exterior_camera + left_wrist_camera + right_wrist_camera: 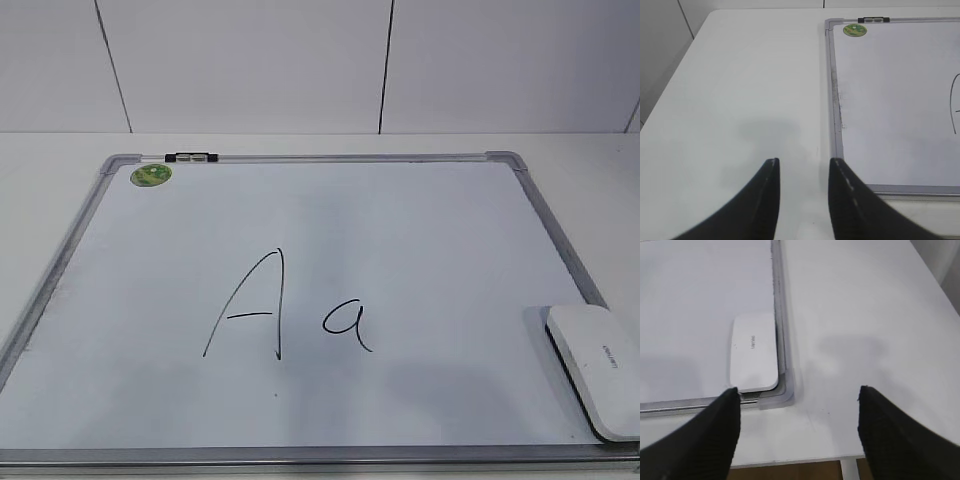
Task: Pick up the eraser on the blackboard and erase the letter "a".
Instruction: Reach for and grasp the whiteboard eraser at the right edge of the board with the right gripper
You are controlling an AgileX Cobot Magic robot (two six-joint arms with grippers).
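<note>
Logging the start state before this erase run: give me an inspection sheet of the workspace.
Surface: white table, bare beside the board.
Job's things: large white dry-erase board with grey metal frame lies flat; white glossy plastic eraser rests in its near right corner; small black handwritten "a" intact, right of taller capital "A".
Clutter: round green sticker and small black-and-white clip at the far left frame.
Hands: left hand open, empty, off the board's left edge; right hand open, empty, near the eraser.
Cables: nothing seen.
Surroundings: pale panelled wall.
</note>
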